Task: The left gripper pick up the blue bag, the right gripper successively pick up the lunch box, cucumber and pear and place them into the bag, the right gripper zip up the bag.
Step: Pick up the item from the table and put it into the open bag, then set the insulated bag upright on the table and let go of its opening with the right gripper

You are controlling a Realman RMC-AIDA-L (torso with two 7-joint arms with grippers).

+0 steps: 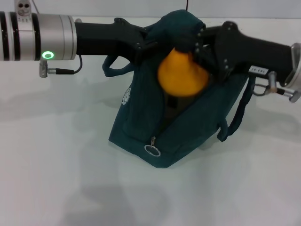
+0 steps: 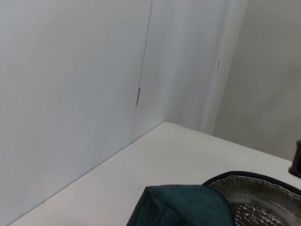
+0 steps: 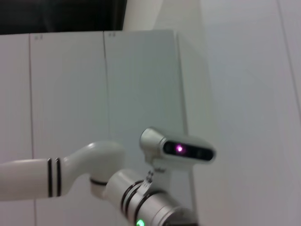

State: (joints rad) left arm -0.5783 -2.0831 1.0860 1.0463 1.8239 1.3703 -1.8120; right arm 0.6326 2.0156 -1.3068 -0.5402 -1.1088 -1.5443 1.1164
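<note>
Bright even light, soft shadows, pear (image 1: 182, 74) perhaps blurred

The blue bag (image 1: 141, 122) is dark teal, with a small white round logo (image 1: 126, 96) on its side and a silver ring pull (image 1: 152, 150) at the zipper. Its inner lining (image 2: 256, 200) is shiny silver. The pear (image 1: 181, 75) is yellow-orange. Both grippers are black: the left gripper (image 1: 143, 43) has a silver cuff (image 1: 54, 37) with a green glowing ring, and the right gripper (image 1: 200, 47) has a white label strip (image 1: 258, 70). The worktop (image 1: 56, 179) is plain white.
</note>
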